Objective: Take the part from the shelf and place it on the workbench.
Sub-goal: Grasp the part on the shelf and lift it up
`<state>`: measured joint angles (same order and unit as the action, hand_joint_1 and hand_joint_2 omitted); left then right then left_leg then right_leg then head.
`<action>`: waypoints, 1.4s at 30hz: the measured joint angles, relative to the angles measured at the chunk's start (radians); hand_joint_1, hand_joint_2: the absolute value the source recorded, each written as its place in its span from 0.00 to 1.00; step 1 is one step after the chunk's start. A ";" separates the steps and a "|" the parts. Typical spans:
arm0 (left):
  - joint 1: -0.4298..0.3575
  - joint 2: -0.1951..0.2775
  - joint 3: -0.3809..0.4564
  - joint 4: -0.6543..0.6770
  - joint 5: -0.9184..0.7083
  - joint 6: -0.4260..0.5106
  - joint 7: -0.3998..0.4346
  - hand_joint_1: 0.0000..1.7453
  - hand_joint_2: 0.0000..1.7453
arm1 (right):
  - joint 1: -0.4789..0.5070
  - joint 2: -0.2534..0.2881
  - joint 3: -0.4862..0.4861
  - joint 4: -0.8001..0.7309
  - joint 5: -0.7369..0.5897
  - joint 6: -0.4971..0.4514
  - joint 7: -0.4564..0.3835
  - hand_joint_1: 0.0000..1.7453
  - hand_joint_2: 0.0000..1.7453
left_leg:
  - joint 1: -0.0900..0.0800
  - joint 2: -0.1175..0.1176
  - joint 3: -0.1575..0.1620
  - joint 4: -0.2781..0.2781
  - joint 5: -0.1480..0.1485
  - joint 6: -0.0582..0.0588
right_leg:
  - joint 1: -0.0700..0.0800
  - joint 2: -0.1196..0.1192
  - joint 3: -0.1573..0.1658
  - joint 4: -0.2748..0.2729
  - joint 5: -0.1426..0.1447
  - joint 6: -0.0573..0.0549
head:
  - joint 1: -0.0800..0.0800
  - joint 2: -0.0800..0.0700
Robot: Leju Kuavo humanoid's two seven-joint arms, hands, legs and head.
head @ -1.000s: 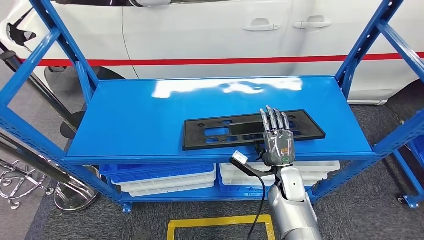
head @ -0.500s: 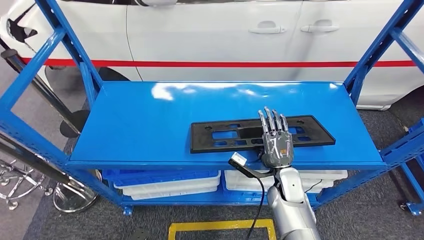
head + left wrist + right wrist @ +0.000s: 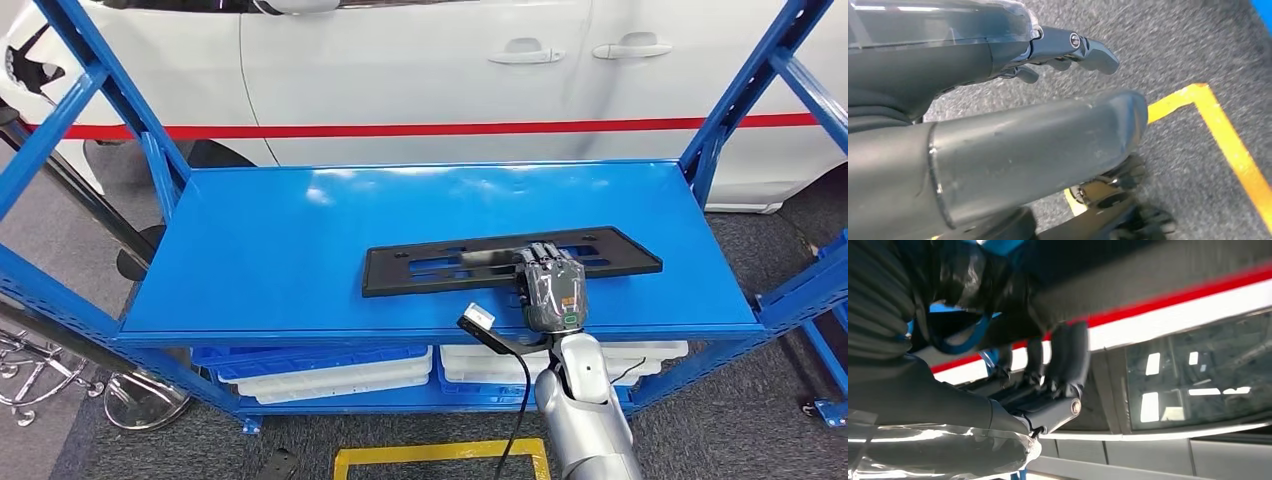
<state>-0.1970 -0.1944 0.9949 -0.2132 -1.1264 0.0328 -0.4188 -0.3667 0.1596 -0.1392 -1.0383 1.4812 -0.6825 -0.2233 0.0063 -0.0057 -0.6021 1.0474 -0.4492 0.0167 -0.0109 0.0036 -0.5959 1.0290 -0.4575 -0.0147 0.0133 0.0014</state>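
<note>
The black part [image 3: 510, 258] lies flat on the blue shelf [image 3: 300, 230], its long axis running left to right. The right hand [image 3: 549, 285] is on its near edge, fingers curled over it, apparently gripping. The left hand [image 3: 1068, 47] hangs low, holding nothing.

A blue metal shelf [image 3: 300, 250] carries a long flat black part [image 3: 440, 265], lying lengthwise toward its front right. On the lower level sit white trays [image 3: 330, 375] over blue ones. The shelf stands on grey carpeted floor [image 3: 720, 430] marked with yellow tape [image 3: 440, 448].
</note>
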 joint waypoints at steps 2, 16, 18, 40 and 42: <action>-0.002 0.001 0.000 0.000 0.001 0.003 0.000 0.00 0.00 | -0.001 0.000 0.000 0.000 -0.004 0.000 -0.007 1.00 1.00 | -0.005 -0.001 0.013 -0.030 0.000 0.007 | 0.001 0.000 -0.002 -0.002 0.001 0.009 | 0.000 0.000; -0.004 0.000 0.002 0.000 0.031 0.029 -0.003 0.00 0.00 | -0.006 0.005 -0.046 -0.021 -0.043 0.000 -0.097 1.00 1.00 | -0.001 -0.001 0.024 -0.033 -0.005 0.015 | -0.002 -0.003 -0.016 0.015 0.008 0.026 | 0.000 0.000; -0.005 0.000 0.005 0.000 0.046 0.037 -0.007 0.00 0.00 | -0.006 0.012 -0.059 -0.028 -0.065 0.000 -0.128 1.00 1.00 | -0.001 -0.001 0.022 -0.032 -0.006 0.006 | 0.001 -0.001 -0.016 0.010 0.005 0.019 | 0.000 0.000; 0.025 -0.001 0.050 0.000 0.116 0.007 -0.075 0.00 0.75 | 0.067 0.101 0.167 -0.367 -0.467 0.000 -0.264 1.00 1.00 | 0.003 0.005 0.035 -0.062 0.010 0.027 | 0.001 0.000 -0.055 0.115 -0.072 0.030 | 0.001 0.000; 0.032 0.000 0.050 0.000 0.115 -0.018 -0.088 0.00 1.00 | 0.074 0.074 0.207 -0.397 -0.488 0.000 -0.234 1.00 1.00 | 0.003 0.005 0.034 -0.059 0.008 0.031 | -0.002 0.000 -0.116 0.238 -0.122 0.036 | 0.001 0.000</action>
<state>-0.1647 -0.1948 1.0451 -0.2132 -1.0111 0.0146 -0.5073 -0.2931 0.2338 0.0674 -1.4350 0.9934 -0.6821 -0.4577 0.0088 -0.0007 -0.5686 0.9888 -0.4414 0.0473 -0.0126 0.0033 -0.7114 1.2670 -0.5795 0.0210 0.0140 0.0013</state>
